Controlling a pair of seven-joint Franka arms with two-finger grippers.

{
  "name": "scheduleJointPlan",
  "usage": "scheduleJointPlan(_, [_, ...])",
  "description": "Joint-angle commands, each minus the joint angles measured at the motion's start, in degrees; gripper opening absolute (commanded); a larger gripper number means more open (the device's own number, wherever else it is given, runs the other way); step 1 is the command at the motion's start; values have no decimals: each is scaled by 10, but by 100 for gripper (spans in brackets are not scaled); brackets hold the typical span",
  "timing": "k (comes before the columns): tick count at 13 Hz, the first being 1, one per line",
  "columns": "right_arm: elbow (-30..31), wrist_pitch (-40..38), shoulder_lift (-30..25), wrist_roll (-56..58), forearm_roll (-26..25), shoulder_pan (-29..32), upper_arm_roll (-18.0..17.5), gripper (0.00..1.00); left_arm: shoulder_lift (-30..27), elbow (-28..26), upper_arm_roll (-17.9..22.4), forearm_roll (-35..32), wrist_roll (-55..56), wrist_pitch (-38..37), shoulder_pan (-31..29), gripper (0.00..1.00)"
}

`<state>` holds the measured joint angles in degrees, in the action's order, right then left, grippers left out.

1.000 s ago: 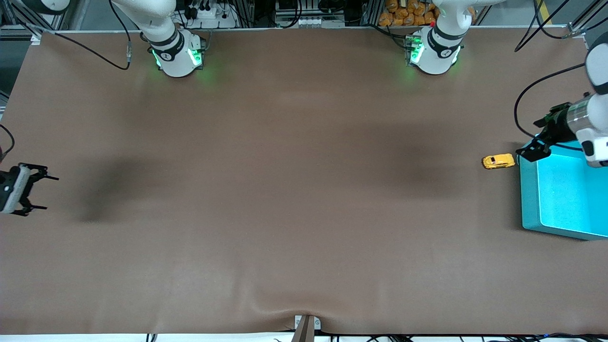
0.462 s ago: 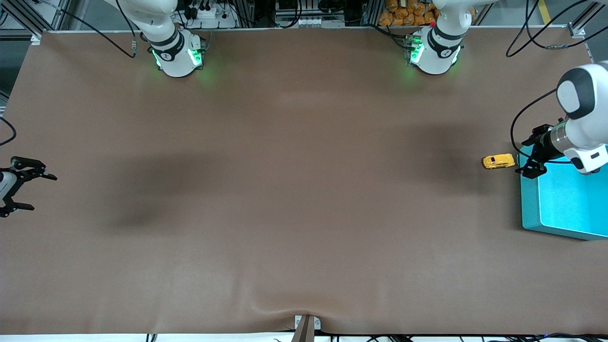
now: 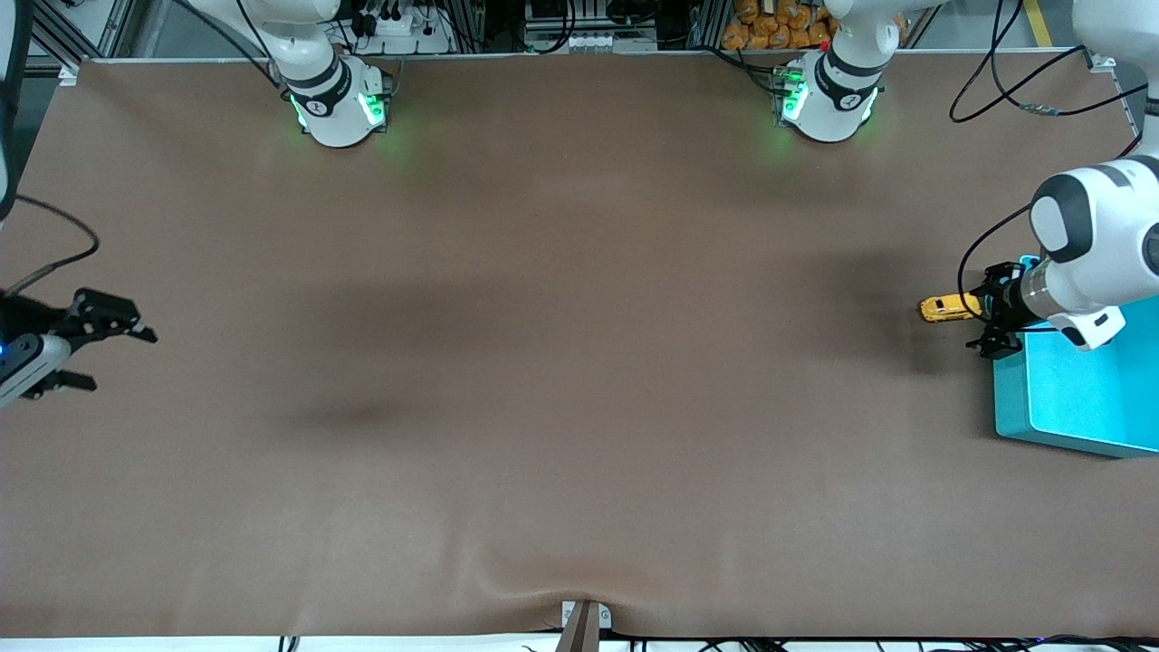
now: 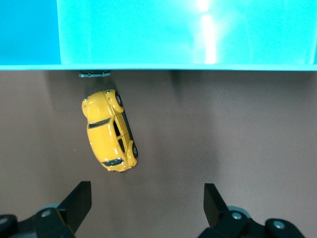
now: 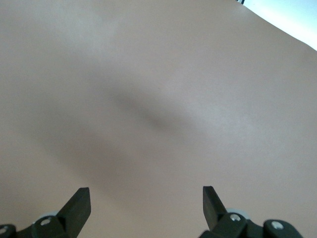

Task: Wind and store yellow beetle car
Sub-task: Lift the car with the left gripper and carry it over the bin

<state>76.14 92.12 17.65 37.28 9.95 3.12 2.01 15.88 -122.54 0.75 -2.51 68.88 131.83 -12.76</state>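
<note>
Nearby, yellow beetle car (image 3: 948, 308) beside turquoise bin (image 3: 1068, 398), left hand (image 3: 987, 319) open above, right hand (image 3: 100, 349) open, moving.

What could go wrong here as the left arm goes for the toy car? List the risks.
1. The car lies skewed below and ahead of the open fingers of the left end effector, so closing could spin it away rather than pinch it.
2. The car sits close to the bin wall, so a finger may hit the rim on the way down.
3. The right end effector is moving, open, at the right arm's end of the table, too distant to help.
</note>
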Motion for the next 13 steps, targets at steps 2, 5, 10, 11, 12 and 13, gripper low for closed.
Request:
scheduleJointPlan(2, [50, -40, -93, -226, -26, -60, 6, 100, 14, -8, -5, -14, 29, 19, -17, 100])
scheduleJointPlan(5, [107, -59, -163, -311, -26, -53, -6, 100, 13, -40, -5, -25, 22, 52, -26, 100])
scheduleJointPlan(10, [208, -53, -242, -360, -94, -53, -3, 100, 7, -92, -4, -29, 22, 117, -47, 100])
scheduleJointPlan(11, [224, -42, -254, -360, -98, -51, -3, 100, 10, -96, -4, -39, 22, 128, -53, 100])
scheduleJointPlan(12, [233, -34, -262, -359, -106, -52, -3, 100, 10, -103, -4, -50, 22, 134, -59, 100])
scheduleJointPlan(13, [232, -29, -263, -357, -127, -53, -3, 100, 10, -109, -4, -58, 22, 136, -61, 100])
